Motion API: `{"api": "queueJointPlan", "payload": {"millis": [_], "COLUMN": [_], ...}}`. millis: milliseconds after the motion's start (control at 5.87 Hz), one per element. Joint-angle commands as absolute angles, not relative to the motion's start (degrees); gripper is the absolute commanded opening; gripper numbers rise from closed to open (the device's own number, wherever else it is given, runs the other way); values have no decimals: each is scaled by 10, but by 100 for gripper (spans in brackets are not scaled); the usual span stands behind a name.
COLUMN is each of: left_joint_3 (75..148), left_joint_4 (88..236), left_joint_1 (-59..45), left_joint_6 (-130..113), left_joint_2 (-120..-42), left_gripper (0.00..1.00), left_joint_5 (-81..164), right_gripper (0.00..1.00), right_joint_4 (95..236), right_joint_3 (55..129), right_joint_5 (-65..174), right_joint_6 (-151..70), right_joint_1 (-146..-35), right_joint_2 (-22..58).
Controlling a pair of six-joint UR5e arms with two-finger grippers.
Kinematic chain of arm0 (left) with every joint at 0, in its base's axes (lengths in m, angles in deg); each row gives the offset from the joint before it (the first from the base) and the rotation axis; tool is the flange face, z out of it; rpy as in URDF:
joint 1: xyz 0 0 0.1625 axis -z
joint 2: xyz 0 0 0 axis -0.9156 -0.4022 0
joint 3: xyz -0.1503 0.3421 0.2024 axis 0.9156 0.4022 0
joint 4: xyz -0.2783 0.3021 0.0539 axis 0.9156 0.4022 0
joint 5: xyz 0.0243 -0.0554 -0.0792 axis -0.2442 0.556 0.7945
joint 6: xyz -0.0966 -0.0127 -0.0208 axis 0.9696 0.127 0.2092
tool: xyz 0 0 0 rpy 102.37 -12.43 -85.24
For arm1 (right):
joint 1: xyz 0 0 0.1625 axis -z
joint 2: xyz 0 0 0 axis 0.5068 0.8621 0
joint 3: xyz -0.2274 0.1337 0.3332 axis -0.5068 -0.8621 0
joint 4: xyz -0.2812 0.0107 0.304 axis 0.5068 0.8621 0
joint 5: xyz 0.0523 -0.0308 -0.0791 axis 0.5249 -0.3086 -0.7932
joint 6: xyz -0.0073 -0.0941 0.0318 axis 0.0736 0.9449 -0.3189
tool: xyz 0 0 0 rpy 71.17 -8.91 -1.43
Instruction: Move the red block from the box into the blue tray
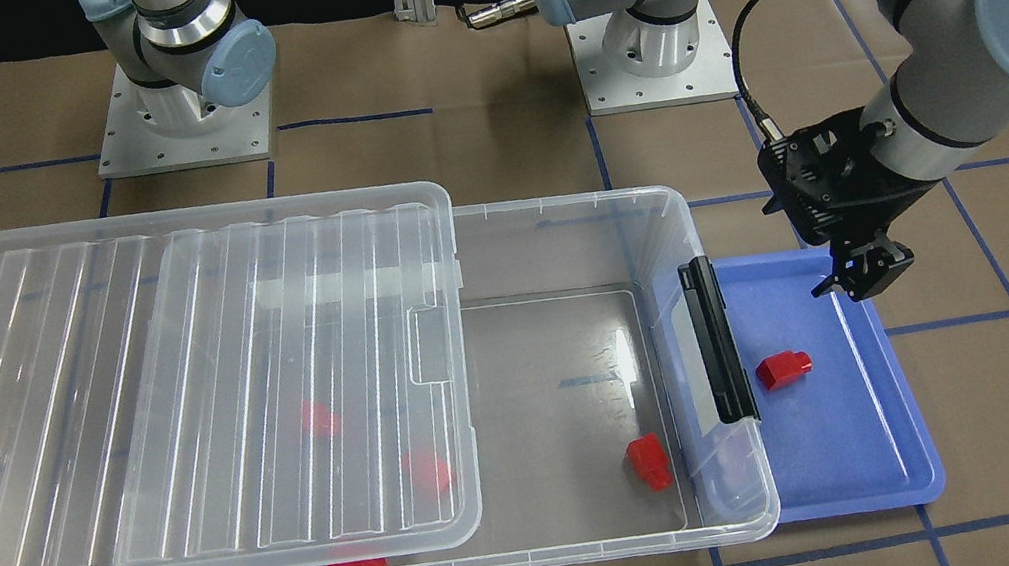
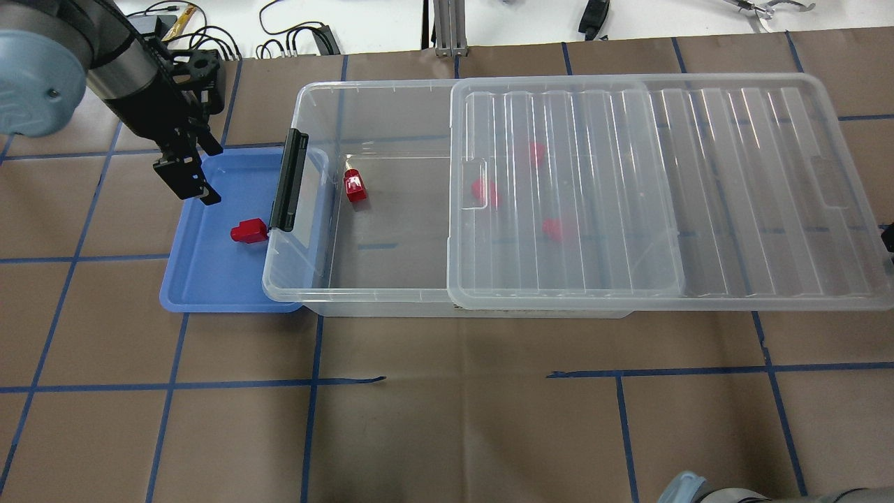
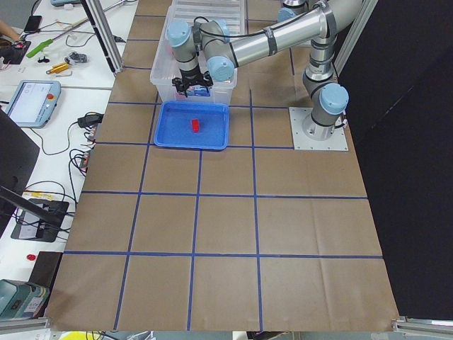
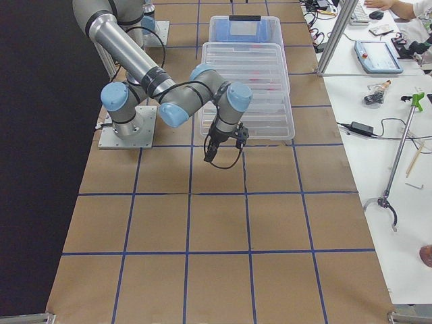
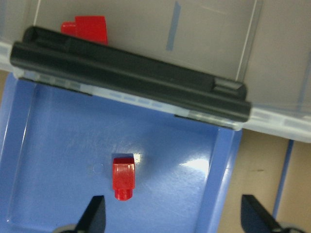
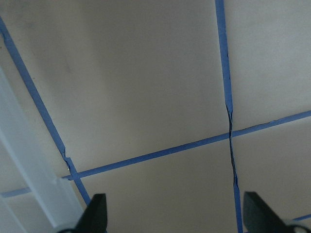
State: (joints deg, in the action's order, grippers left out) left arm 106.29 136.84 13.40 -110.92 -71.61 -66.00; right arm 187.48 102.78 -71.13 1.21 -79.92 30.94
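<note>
A red block (image 1: 783,368) lies alone on the blue tray (image 1: 857,460), close to the box's latch end; it also shows in the left wrist view (image 5: 124,177). My left gripper (image 1: 867,271) hangs open and empty high above the tray's far side, apart from the block; its fingertips (image 5: 95,213) stand wide. The clear box (image 1: 553,204) has its lid (image 1: 175,376) slid half off. Another red block (image 1: 649,460) lies in the uncovered part of the box. My right gripper (image 6: 175,216) is open and empty over bare table paper beyond the lid's far end.
The box's black latch (image 1: 718,350) overhangs the tray's edge. Three more red pieces (image 2: 484,192) show blurred under the lid. The brown paper with blue tape lines (image 2: 447,377) covers the table. The arm bases (image 1: 185,121) stand behind the box.
</note>
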Motion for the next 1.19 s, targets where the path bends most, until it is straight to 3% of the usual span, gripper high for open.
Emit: {"api": "queueJointPlan", "payload": {"millis": [0,1023], "left_joint_3": [982,1040], "left_joint_4": [1476,1474], "left_joint_1": [146,209], "left_joint_6": [-1006,-406], "left_joint_2": [-697,-631], "left_gripper": [98,98], "left_joint_5": [-665,-706], "right_gripper": [100,100], "right_joint_4": [1870,1876], "right_joint_3": [1033,1030], "right_joint_5": [-690,-692], "right_joint_6": [-19,-5], "right_joint_1": [-804,-895], "right_joint_2": [312,319]}}
